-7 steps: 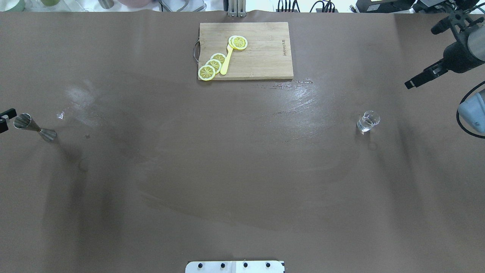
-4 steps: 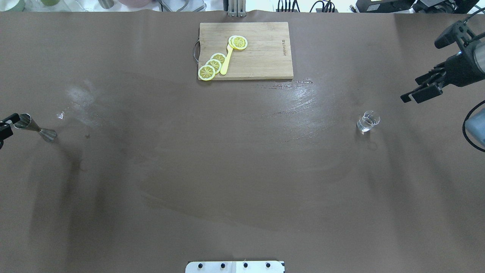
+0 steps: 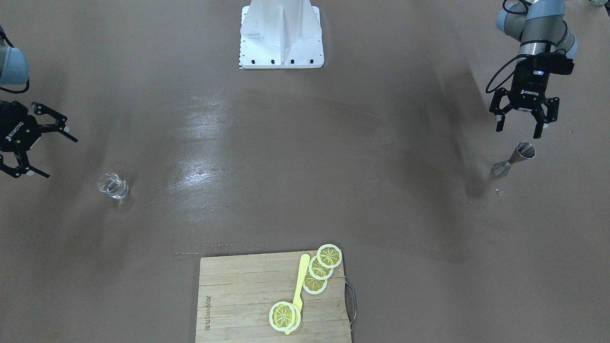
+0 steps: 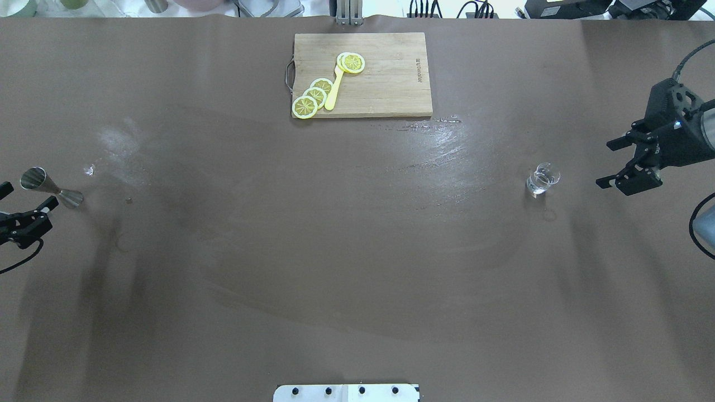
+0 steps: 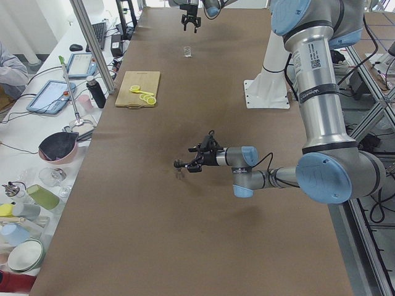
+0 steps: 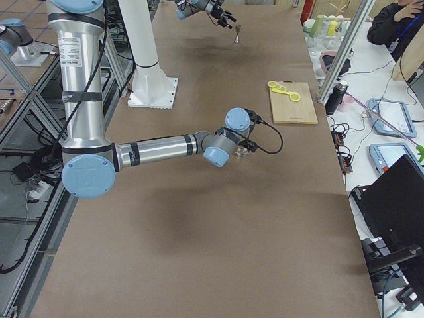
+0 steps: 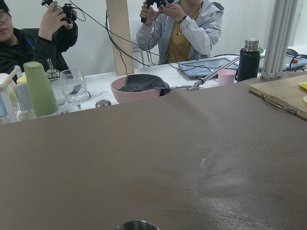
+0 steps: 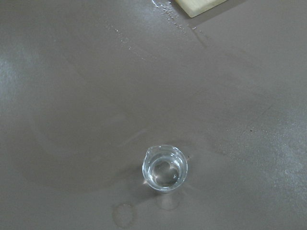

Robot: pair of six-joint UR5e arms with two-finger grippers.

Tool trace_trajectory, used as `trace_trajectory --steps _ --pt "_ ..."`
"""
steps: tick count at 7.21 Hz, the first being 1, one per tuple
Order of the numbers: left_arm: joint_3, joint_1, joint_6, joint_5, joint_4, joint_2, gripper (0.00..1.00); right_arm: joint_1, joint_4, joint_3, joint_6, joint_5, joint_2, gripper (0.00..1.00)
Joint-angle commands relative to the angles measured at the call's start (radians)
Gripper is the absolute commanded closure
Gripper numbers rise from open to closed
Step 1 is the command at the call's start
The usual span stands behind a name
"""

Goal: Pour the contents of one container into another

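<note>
The small clear glass (image 4: 542, 178) stands upright on the brown table's right side; it also shows in the front view as the glass (image 3: 113, 186) and from above in the right wrist view as the glass (image 8: 164, 168). My right gripper (image 4: 606, 164) hovers open to its right, apart from it, with nothing held. The metal jigger (image 4: 51, 190) stands upright at the far left, also seen as the jigger (image 3: 513, 159). My left gripper (image 3: 517, 129) is open just beside and above it, not touching. Only the jigger's rim (image 7: 136, 225) shows in the left wrist view.
A wooden cutting board (image 4: 385, 89) with lemon slices (image 4: 314, 96) and a yellow utensil lies at the far middle. Wet streaks (image 4: 441, 139) shine on the table. The robot's base plate (image 4: 346, 392) sits at the near edge. Operators, bottles and bowls crowd the bench beyond the table.
My right gripper has swung from the far right corner nearer, level with the glass. My left gripper has shifted nearer along the left edge, beside the jigger. Glass and jigger have not moved.
</note>
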Motion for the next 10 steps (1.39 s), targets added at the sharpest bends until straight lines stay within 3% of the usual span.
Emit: trace_trajectory --steps 1,2,5,7,10 --pt "0.016 0.030 0.004 0.070 -0.002 0.010 0.04 -0.013 0.164 -0.066 -0.127 -0.036 -0.026 0.00" --pt "0.039 0.031 -0.008 0.132 0.001 0.003 0.04 -0.022 0.256 -0.126 -0.144 -0.042 -0.023 0.00" --pt "0.077 0.040 -0.132 0.139 0.008 -0.037 0.09 -0.094 0.318 -0.166 -0.145 -0.042 -0.006 0.00" --pt "0.106 0.065 -0.132 0.146 0.010 -0.063 0.09 -0.107 0.430 -0.279 -0.147 -0.042 0.055 0.00" --pt "0.148 0.102 -0.132 0.185 0.033 -0.086 0.11 -0.078 0.430 -0.388 -0.188 -0.042 0.114 0.02"
